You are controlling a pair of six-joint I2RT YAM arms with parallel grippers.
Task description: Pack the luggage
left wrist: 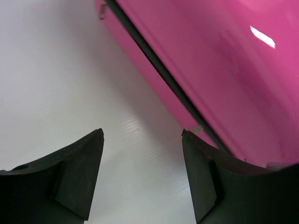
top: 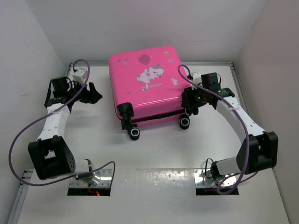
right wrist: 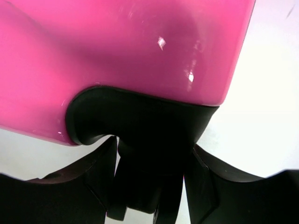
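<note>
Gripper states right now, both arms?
Left gripper: open, empty, beside the pink suitcase.
Right gripper: closed on the suitcase's black wheel mount.

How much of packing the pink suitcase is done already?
Done: the suitcase lies flat and shut, cartoon lid up. In hand: the right gripper straddles the black wheel mount at a near corner, though a firm grip is unclear; the left gripper is open beside the left edge. Left: possibly moving or standing it up; its contents are hidden.

White arm links [top: 56, 122] with black joints [top: 51, 158], looping purple cables [top: 81, 60], and matte black wedge-shaped fingers [left wrist: 74, 177].
</note>
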